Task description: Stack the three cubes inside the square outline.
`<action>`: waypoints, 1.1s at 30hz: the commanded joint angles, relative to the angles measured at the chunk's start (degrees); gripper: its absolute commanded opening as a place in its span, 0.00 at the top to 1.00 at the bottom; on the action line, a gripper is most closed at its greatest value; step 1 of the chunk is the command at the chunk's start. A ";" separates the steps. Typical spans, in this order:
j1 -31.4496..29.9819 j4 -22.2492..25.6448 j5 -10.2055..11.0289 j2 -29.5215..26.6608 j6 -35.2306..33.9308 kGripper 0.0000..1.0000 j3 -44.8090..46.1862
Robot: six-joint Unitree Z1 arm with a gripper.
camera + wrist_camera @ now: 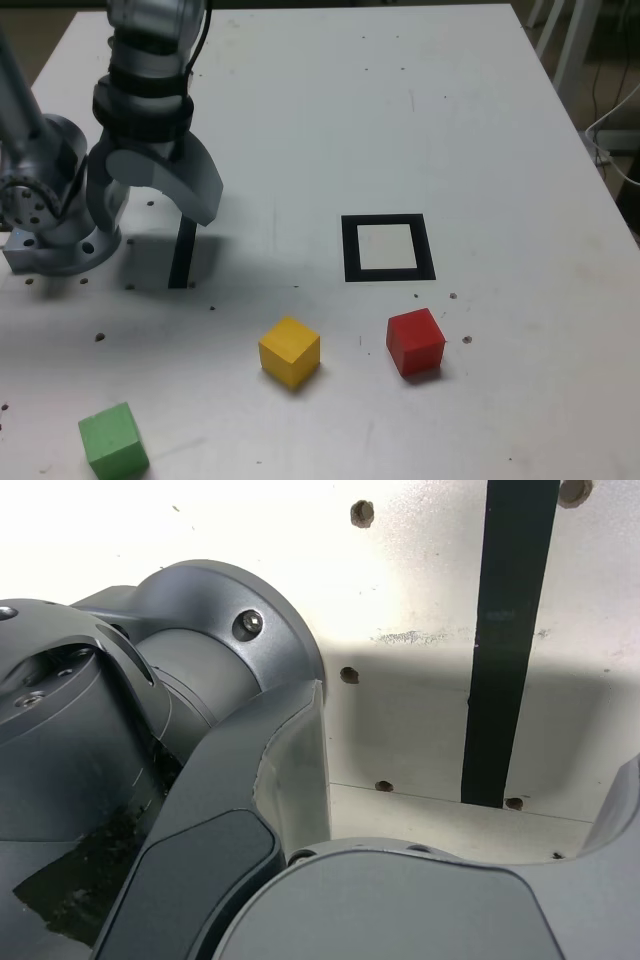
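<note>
Three cubes lie apart near the table's front edge in the exterior view: green (pixel 113 441) at the left, yellow (pixel 289 350) in the middle, red (pixel 415 342) to the right. The square outline (pixel 388 247), black with a white centre, lies empty just behind the red cube. My gripper (pixel 155 203) hangs at the exterior view's left, beside the arm's base, well away from all cubes. Its jaws stand wide apart and hold nothing. The wrist view shows no cubes, only grey parts of the arm and gripper over the table.
The arm's grey base (pixel 50 215) stands at the exterior view's left edge. A narrow black strip (pixel 183 252) (pixel 505 640) lies on the white table (pixel 400 120) under the gripper. Small screw holes dot the surface. Chair legs and cables are past the right edge.
</note>
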 commanded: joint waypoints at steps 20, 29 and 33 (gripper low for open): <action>-0.40 0.51 -0.37 -0.36 -0.09 0.00 -0.82; -5.16 2.26 -0.98 1.61 -1.88 0.00 -5.97; -8.30 4.24 -0.94 3.36 -3.17 0.00 -10.05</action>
